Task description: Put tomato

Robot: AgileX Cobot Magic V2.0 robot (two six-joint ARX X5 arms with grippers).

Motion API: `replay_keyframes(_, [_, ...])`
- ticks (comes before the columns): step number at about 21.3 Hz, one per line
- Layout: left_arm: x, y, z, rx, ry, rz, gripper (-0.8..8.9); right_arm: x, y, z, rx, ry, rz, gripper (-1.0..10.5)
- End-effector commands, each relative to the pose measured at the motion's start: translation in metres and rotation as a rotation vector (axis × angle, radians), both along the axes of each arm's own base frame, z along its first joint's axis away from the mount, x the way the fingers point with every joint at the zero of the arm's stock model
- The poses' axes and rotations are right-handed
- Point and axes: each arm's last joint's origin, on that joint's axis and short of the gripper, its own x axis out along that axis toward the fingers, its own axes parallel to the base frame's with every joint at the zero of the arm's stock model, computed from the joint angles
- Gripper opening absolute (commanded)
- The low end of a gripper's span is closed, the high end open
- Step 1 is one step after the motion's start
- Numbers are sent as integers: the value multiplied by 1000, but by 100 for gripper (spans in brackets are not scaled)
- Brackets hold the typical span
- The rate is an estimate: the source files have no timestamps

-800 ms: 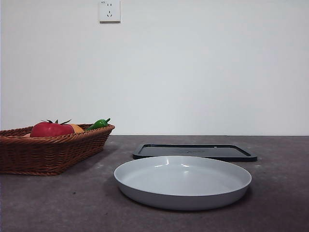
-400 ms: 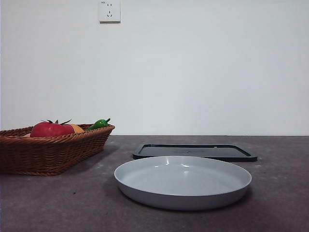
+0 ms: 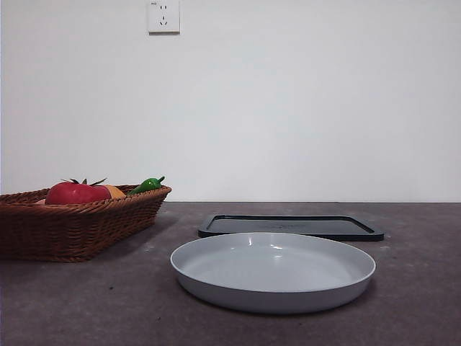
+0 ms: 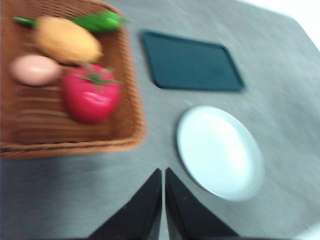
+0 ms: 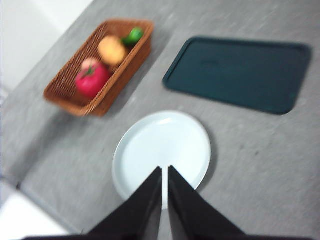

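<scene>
Looking across the surface point(image 3: 86, 310) from its near edge, we saw first the white plate point(image 3: 273, 270), bare, and beyond it the dark tray point(image 3: 291, 225), also bare. Toward the left edge stood the wicker basket point(image 3: 72, 227), and in it the tomato point(image 3: 76, 193), with the orange fruit point(image 3: 115, 191) and the green pepper point(image 3: 146, 185) behind it. A pale egg-like thing point(image 4: 35, 70) lay beside the tomato in the left wrist view.

Nothing on the surface had changed over the last second: basket, plate and tray kept their places, and no arm had entered the front view. We judged the task as not yet begun, the tomato untouched.

Both wrist views were blurred, which we took as a sign of arms in motion. The left end effector point(image 4: 163, 200) hung high, near the basket and plate, clenched with nothing between its jaws. The right end effector point(image 5: 164, 200) hung over the plate, likewise clenched and empty. Whichever arm goes for the tomato would need to release its jaws first.
</scene>
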Motion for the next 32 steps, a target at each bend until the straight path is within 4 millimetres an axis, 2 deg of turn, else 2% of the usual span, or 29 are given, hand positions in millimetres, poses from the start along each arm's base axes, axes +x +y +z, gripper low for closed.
replay_keyframes(1, [3, -4, 13, 27, -11, -89, 10, 4, 7, 8, -43, 5, 96, 10])
replay_keyframes(5, [7, -9, 14, 56, 28, -161, 9, 10, 21, 3, -74, 61, 211, 10])
replay_keyframes(9, [8, -10, 14, 56, 31, -165, 19, 14, 26, 1, -77, 78, 246, 15])
replay_keyframes(12, [8, -10, 14, 56, 30, -165, 156, 14, 26, 1, -78, 77, 244, 156])
replay_keyframes(14, [8, -10, 15, 56, 24, -164, 320, 14, 26, 1, -80, 77, 242, 308])
replay_keyframes(16, [9, -10, 15, 56, 18, -164, 455, 14, 26, 1, -79, 77, 242, 412])
replay_keyframes(19, [9, -10, 16, 57, 10, -163, 544, 15, 26, 1, -79, 75, 242, 441])
replay_keyframes(25, [22, -9, 17, 113, -27, -90, 545, 15, 26, 1, -79, 74, 242, 441])
replay_keyframes(32, [58, -11, 14, 160, -79, -66, 528, 15, 26, 2, -78, 72, 242, 441])
